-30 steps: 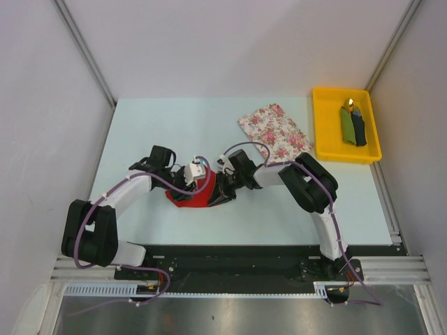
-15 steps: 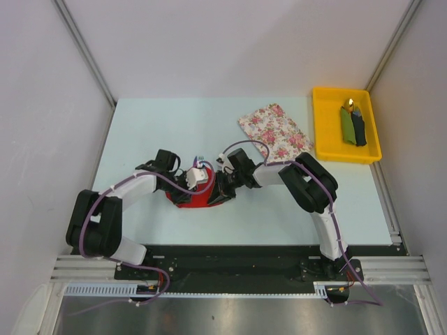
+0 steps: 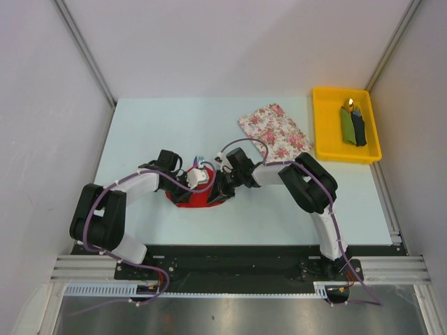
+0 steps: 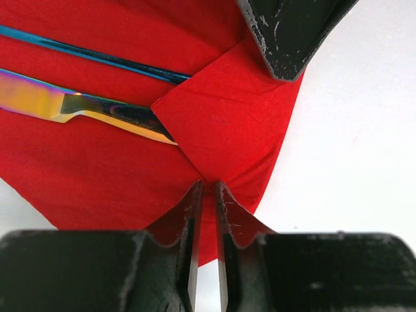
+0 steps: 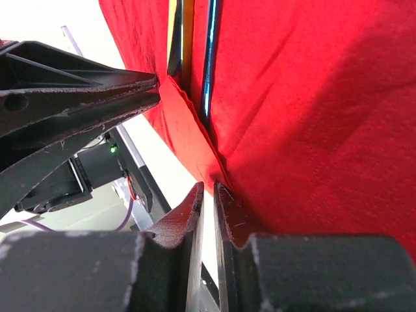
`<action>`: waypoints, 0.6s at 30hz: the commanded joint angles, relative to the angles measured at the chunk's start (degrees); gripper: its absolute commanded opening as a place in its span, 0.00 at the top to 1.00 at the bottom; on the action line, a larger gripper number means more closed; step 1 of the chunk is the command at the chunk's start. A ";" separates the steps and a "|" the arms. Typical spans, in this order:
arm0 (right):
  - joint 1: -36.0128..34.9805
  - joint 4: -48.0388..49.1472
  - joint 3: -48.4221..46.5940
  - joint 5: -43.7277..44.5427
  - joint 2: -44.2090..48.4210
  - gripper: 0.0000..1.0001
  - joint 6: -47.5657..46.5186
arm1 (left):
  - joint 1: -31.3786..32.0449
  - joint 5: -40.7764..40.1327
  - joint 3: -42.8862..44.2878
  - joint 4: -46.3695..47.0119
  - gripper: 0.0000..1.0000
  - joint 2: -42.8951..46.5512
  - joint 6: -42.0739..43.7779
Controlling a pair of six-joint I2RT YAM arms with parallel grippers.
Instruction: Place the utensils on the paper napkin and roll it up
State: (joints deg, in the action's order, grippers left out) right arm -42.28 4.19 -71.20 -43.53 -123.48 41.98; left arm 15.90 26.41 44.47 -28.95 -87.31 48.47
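The red paper napkin point(image 3: 187, 199) lies near the table's front centre, one corner folded over the utensils. In the left wrist view a blue stick point(image 4: 97, 57) and an iridescent knife point(image 4: 78, 107) lie on the napkin point(image 4: 97, 169), their ends under the folded flap. My left gripper point(image 4: 208, 190) is shut on the fold's edge; it also shows in the top view point(image 3: 207, 185). My right gripper point(image 5: 208, 190) is shut on the napkin's edge point(image 5: 305, 117) just opposite, next to the blue stick point(image 5: 209, 65), and shows in the top view point(image 3: 217, 191).
A floral cloth point(image 3: 274, 131) lies at the back right. A yellow tray point(image 3: 320, 122) at the far right holds a green roll point(image 3: 347, 125) and a dark roll point(image 3: 359, 130). White walls enclose the table on three sides.
My left arm has swung right and its elbow has drawn closer to the napkin. The napkin looks about the same under the two grippers. The right arm has hardly moved.
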 commanded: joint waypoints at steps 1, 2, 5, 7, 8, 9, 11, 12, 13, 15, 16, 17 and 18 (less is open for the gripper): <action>-0.61 1.35 -2.19 1.69 0.88 0.85 0.47 | 0.36 -3.21 -0.35 0.82 0.82 -1.37 0.66; -0.52 2.13 -2.19 1.69 0.70 0.85 0.91 | 0.36 -3.21 -0.26 0.82 0.82 -1.55 0.66; -1.05 2.32 -2.71 2.04 0.17 0.85 1.53 | 0.45 -3.30 -0.26 0.91 0.80 -1.46 0.40; -1.13 1.62 -3.33 2.31 -0.35 0.85 1.18 | 0.36 -2.60 0.18 0.30 0.76 -1.37 -0.30; -1.05 1.09 -3.42 3.00 -1.05 0.85 1.09 | 0.10 -2.33 0.44 0.04 0.75 -1.20 -0.74; -0.87 0.83 -3.51 3.27 -1.50 0.85 1.18 | -0.25 -1.90 0.79 -0.31 0.73 -1.11 -1.27; -0.35 -0.14 -3.60 4.15 -2.55 0.86 1.35 | -1.74 0.56 2.55 -2.33 0.66 -0.59 -3.11; -0.08 -0.58 -3.60 4.41 -2.82 0.86 1.27 | -2.53 1.18 3.34 -3.21 0.64 -0.32 -3.64; 0.27 -1.02 -3.60 4.68 -3.08 0.87 1.35 | -3.24 2.66 4.91 -4.96 0.60 -0.06 -4.95; 0.36 -1.11 -3.60 4.94 -3.43 0.89 1.35 | -6.31 4.34 6.50 -6.81 0.56 0.90 -6.54; 0.36 -1.46 -3.68 5.38 -3.52 0.89 1.18 | -7.36 5.04 8.07 -8.91 0.53 1.00 -7.85; 0.36 -1.55 -3.77 5.47 -3.52 0.89 0.92 | -9.72 6.27 8.87 -9.98 0.52 1.09 -8.47; 0.27 -1.55 -3.77 5.56 -3.43 0.89 0.91 | -10.97 6.72 9.66 -11.03 0.51 0.83 -9.09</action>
State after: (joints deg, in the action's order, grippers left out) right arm -42.44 4.47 -73.76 -41.74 -125.19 43.94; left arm 10.11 28.60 49.15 -34.89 -87.37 43.66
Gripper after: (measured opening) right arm 0.115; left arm 0.468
